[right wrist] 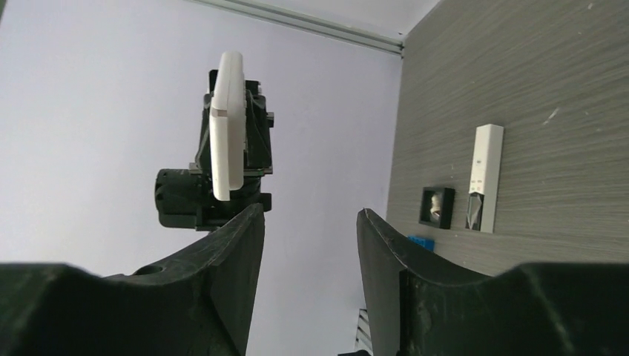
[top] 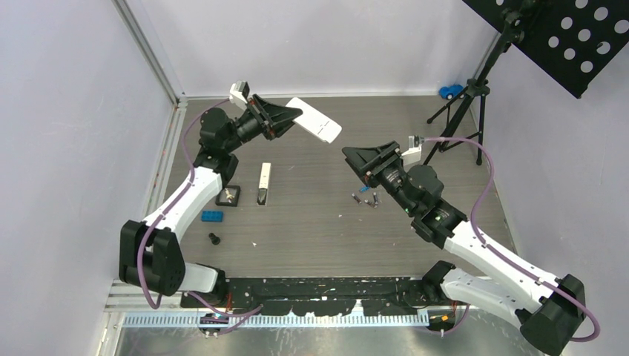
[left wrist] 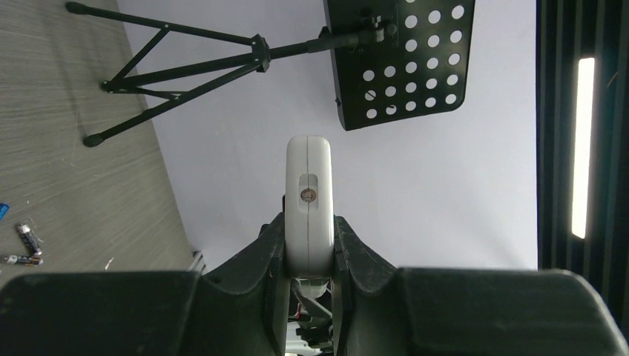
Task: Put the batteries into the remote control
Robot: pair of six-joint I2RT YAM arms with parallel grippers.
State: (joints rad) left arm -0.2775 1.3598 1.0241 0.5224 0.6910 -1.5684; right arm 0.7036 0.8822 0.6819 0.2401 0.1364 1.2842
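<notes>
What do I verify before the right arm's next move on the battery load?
1. White remote secured: ok. The left hand is shut on it and holds it off the table.
2. Right hand free: ok. It is open and empty.
3. Battery picked up: not ok. The batteries lie on the table near the right hand.
4. Battery bay open and facing the right hand: cannot tell. No view shows it.
5. Clearance between right hand and white remote: ok. They are apart with nothing between them.
</notes>
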